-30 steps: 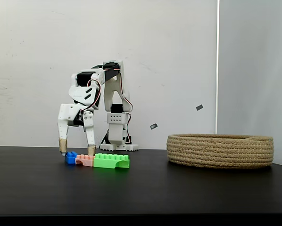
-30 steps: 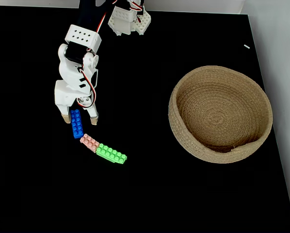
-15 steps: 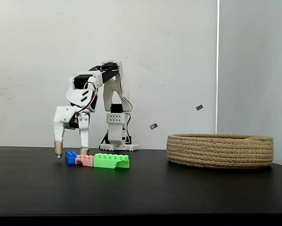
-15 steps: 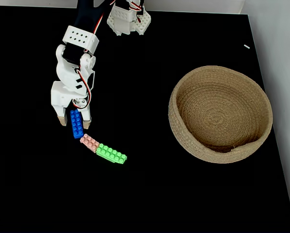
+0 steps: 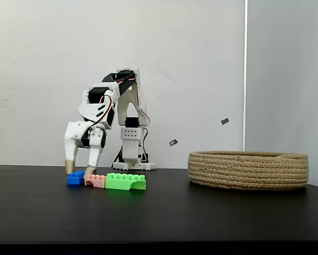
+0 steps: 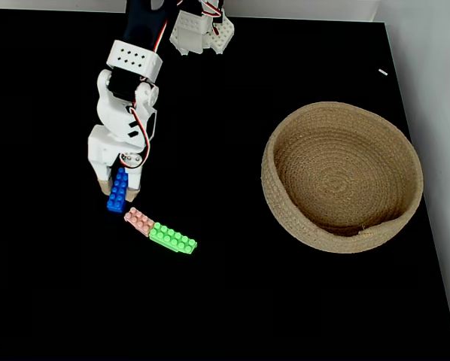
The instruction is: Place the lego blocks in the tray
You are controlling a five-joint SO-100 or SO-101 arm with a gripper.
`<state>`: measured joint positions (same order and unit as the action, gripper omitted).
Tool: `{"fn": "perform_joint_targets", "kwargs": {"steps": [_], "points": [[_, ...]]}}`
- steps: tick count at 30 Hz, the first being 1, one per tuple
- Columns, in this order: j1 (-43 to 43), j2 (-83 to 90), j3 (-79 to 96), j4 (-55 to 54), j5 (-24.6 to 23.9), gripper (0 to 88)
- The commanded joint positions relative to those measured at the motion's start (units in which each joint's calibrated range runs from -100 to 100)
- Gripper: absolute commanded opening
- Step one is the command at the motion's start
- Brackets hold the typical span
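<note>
Table: a matte black tabletop (image 5: 201, 223) carries everything, and the side-on fixed view looks low across its near edge.

Green brick: the longer bright green studded plastic brick with an arched underside (image 5: 125, 181) lies flat near the front of the row; from above (image 6: 172, 238) it slants down to the right.

Pink brick: the short salmon-pink studded brick (image 5: 95, 180) sits end to end against the green one — in the top-down fixed view (image 6: 140, 220) the two touch and form one slanted line.

Blue brick: the long blue studded brick (image 5: 75, 178) lies just beside the pink one's left end in the side view; from above (image 6: 117, 190) it points up toward the arm, its upper end between the fingertips.

Gripper: the white two-finger gripper with tan tips (image 5: 78, 171) is down at the table, its fingers narrowed around the blue brick (image 6: 117, 183) — one tip on either side, seemingly pressing its flanks.

Tray: the wide, shallow round basket of coiled tan rope (image 5: 248, 170) stands well apart to the right of the bricks; its bowl (image 6: 405, 173) holds none of them.

Arm: the white jointed arm with red and black wires (image 5: 119, 106) arches from its base by the pale wall down to the gripper.
</note>
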<state>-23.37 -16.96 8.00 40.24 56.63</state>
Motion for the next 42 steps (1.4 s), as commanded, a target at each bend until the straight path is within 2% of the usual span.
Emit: {"fn": "perform_joint_targets", "kwargs": {"steps": [1,12,19,24,25,28,31,34,38,42], "points": [[4.33,12.23,-6.86,6.95,-2.39,0.0],[22.79,21.86,-23.27,17.7,-8.16,0.0],[35.08,22.55,-20.99,13.7,-12.26,0.0],[40.6,22.64,-10.14,5.79,-13.04,0.0],[41.34,22.81,-7.59,4.95,-12.94,4.1],[42.5,24.19,-1.57,6.04,-12.06,25.9],[42.5,25.91,3.26,6.04,-12.45,35.2],[41.43,26.85,3.54,6.04,-12.55,38.0],[37.39,27.2,-1.39,9.2,-10.26,36.0],[28.65,25.65,-5.67,13.87,-0.93,32.5]]}}
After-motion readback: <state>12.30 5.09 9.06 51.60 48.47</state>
